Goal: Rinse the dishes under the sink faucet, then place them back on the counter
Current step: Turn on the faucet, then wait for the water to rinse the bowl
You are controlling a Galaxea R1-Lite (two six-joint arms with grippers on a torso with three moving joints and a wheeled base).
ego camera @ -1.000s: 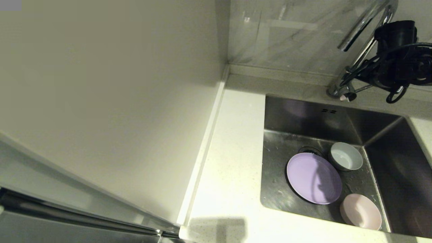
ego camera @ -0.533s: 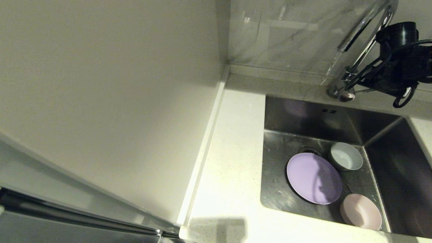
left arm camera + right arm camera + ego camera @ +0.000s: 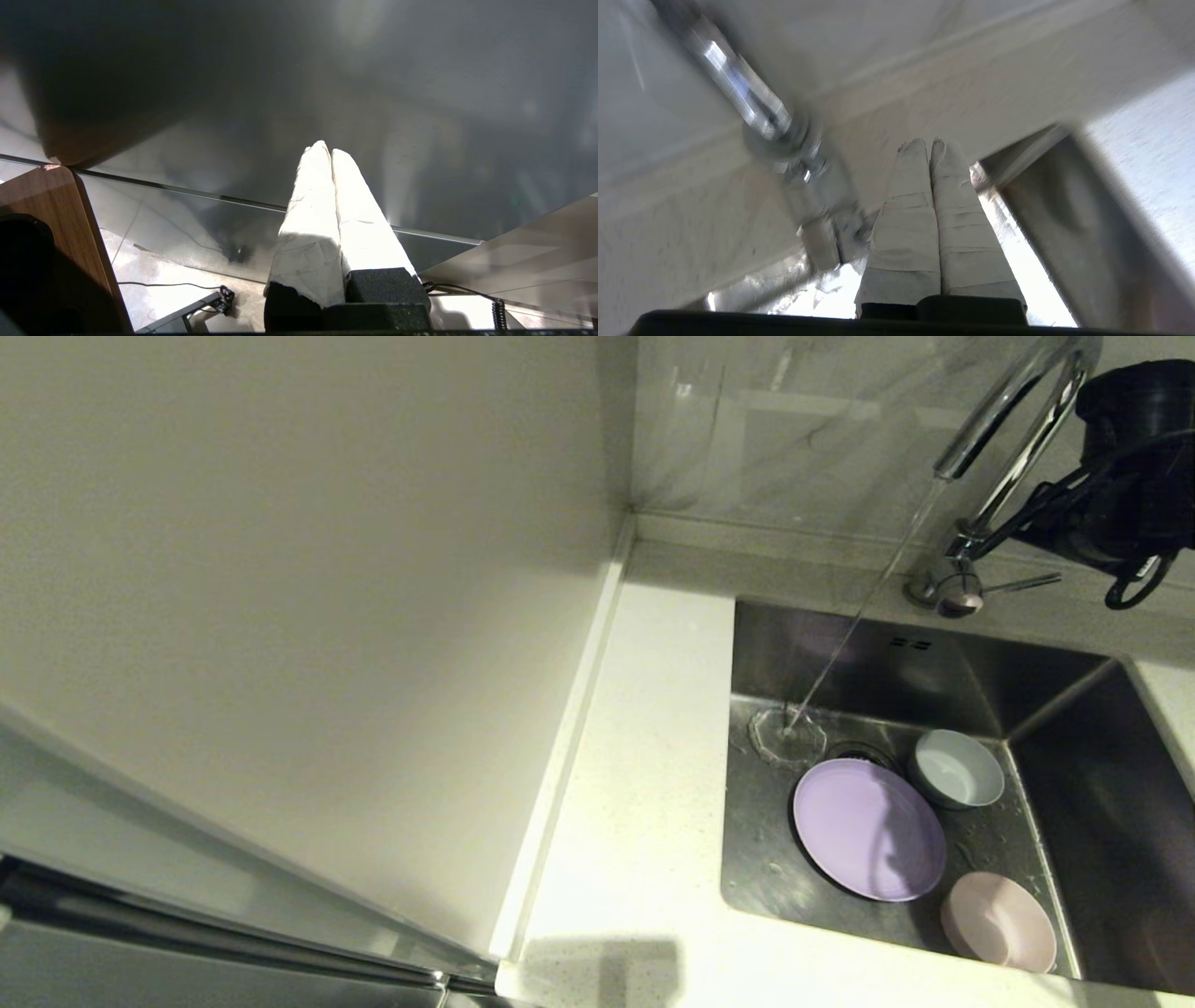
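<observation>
Water runs in a thin stream (image 3: 859, 607) from the chrome faucet (image 3: 1004, 401) onto the sink floor (image 3: 761, 821), just behind the dishes. In the sink (image 3: 840, 658) lie the lavender plate (image 3: 868, 829), the white bowl (image 3: 957, 767) upright behind it, and the pink bowl (image 3: 997, 921) at the front. The stream touches none of them. The side lever (image 3: 1022, 583) points right. My right arm (image 3: 1130, 476) hangs right of the faucet; its gripper (image 3: 930, 142) is shut and empty beside the faucet base (image 3: 782, 140). My left gripper (image 3: 327, 149) is shut, parked low, outside the head view.
The white counter (image 3: 644, 784) runs along the sink's left side and front edge. A tall pale cabinet side (image 3: 280, 569) rises at the left, with the grey marbled wall (image 3: 794, 429) behind. Under the left gripper there is floor with cables (image 3: 219, 296) and a wooden panel (image 3: 51, 205).
The right arm has drawn back to the right, away from the faucet. The lever now points right and water has started flowing into the sink. The dishes have not moved.
</observation>
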